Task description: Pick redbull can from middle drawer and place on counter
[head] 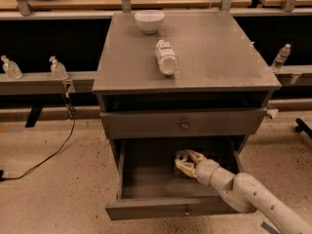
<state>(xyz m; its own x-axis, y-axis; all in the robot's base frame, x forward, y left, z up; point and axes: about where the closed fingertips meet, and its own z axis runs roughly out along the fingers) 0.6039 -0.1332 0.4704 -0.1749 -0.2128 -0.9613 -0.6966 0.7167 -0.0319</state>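
Note:
The middle drawer [146, 182] is pulled open below the counter [219, 57]. The redbull can [180, 156], small with a silver lid, is in the drawer's back part. My gripper [185, 162] reaches in from the lower right, and its pale fingers [196, 155] are shut on the can, one on each side. The can sits on the drawer floor. Its lower body is hidden by the fingers.
A clear water bottle [166, 57] lies on the counter, with a white bowl [149, 21] behind it. The closed upper drawer front [184, 125] hangs just above the gripper. Small bottles [57, 68] stand on side ledges. A cable [44, 160] runs across the floor on the left.

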